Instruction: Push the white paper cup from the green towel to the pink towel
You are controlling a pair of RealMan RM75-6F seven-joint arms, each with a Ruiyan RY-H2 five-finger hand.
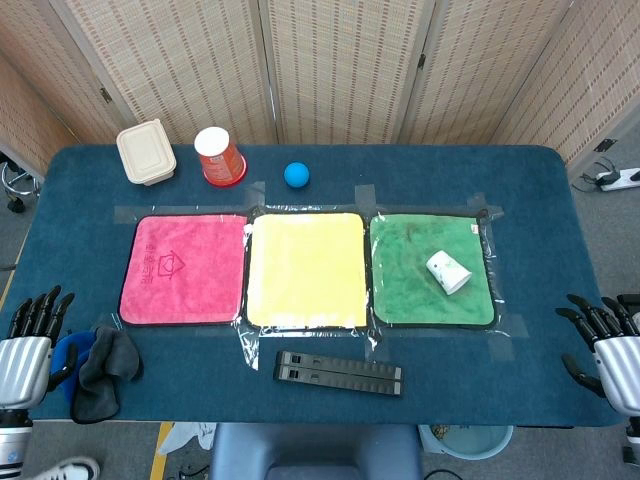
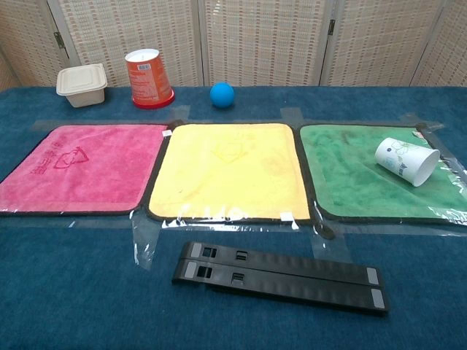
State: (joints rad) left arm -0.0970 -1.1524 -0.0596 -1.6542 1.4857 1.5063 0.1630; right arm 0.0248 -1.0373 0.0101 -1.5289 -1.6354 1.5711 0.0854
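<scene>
The white paper cup [image 1: 448,271] [image 2: 406,161] lies on its side on the green towel [image 1: 405,282] [image 2: 350,175], toward that towel's right half. The pink towel [image 1: 184,269] [image 2: 80,168] lies flat at the left end of the row, with a yellow towel [image 1: 305,268] [image 2: 228,169] between the two. My left hand [image 1: 30,340] hovers at the table's front left corner, fingers apart, holding nothing. At the front right edge my right hand [image 1: 605,340] is likewise spread and empty, well away from the cup. The chest view shows neither hand.
A beige lidded box [image 1: 146,152] [image 2: 82,84], an upturned orange cup [image 1: 219,156] [image 2: 148,77] and a blue ball [image 1: 296,174] [image 2: 222,95] stand behind the towels. Two black bars [image 1: 338,372] [image 2: 281,275] lie in front of the yellow towel. A dark cloth [image 1: 103,370] sits near my left hand.
</scene>
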